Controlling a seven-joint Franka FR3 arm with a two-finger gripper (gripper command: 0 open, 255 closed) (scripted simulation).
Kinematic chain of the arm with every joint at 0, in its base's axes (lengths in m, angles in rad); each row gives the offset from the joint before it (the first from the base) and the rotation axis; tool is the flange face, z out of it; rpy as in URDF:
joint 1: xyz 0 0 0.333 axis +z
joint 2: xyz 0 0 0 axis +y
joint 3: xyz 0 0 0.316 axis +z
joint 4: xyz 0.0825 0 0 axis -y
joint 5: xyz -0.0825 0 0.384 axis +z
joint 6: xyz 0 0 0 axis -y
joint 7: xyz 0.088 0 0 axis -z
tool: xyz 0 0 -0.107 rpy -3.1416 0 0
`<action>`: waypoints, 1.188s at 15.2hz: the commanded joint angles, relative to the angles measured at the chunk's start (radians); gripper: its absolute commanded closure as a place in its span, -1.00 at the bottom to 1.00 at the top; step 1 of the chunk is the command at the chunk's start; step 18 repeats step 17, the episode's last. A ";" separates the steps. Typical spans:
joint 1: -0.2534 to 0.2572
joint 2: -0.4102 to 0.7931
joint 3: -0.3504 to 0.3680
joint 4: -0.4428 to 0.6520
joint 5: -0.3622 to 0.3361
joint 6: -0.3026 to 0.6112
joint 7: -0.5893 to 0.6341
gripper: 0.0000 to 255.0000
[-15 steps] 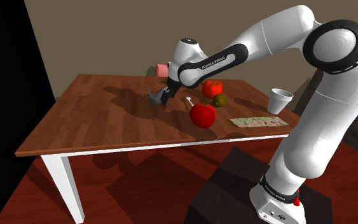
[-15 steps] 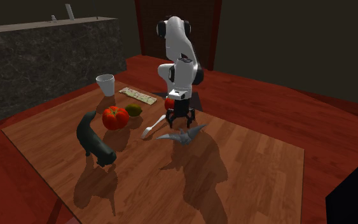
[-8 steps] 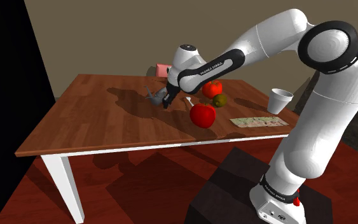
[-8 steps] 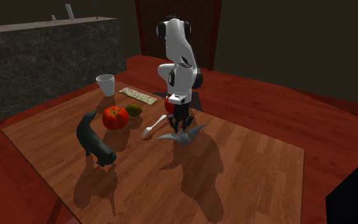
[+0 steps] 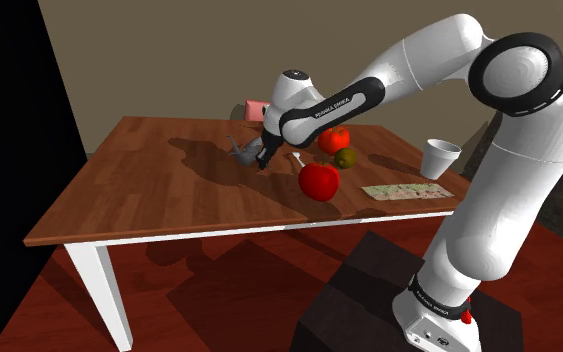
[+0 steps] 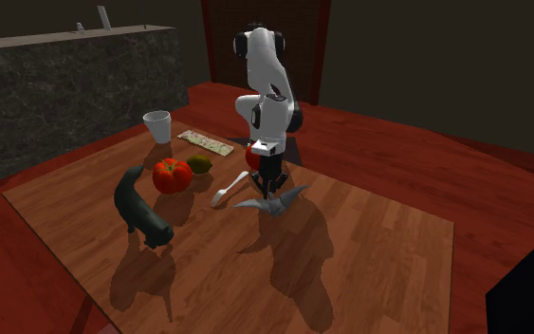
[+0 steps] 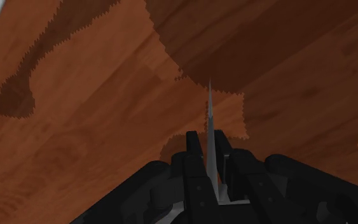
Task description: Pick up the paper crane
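Observation:
The paper crane [image 6: 272,201] is a small grey folded figure resting on the brown wooden table [image 6: 369,256], with wings spread to both sides. In the shoulder view the crane [image 5: 242,152] sits just left of my black gripper [image 5: 262,158]. My gripper [image 6: 268,190] stands at the crane's end nearest my base. From the wrist view, my gripper [image 7: 207,153] is shut on a thin grey upright fold of the crane [image 7: 209,121], with a finger pressed to each side of it.
Near the crane lie a white spoon [image 6: 229,188], a red tomato-like fruit [image 6: 172,175], a green-brown fruit [image 6: 199,163], a red apple [image 5: 319,180], a white cup [image 6: 157,125], a printed card [image 6: 206,142] and a dark animal figure [image 6: 141,209]. A black area borders the shoulder view's left.
The fingers have closed from wide apart onto the crane's upright fold. The arm dropped slightly a second ago and has held still since. The crane stays on the table.

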 commanded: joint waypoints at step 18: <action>0.003 -0.089 0.005 0.105 0.047 -0.193 -0.048 1.00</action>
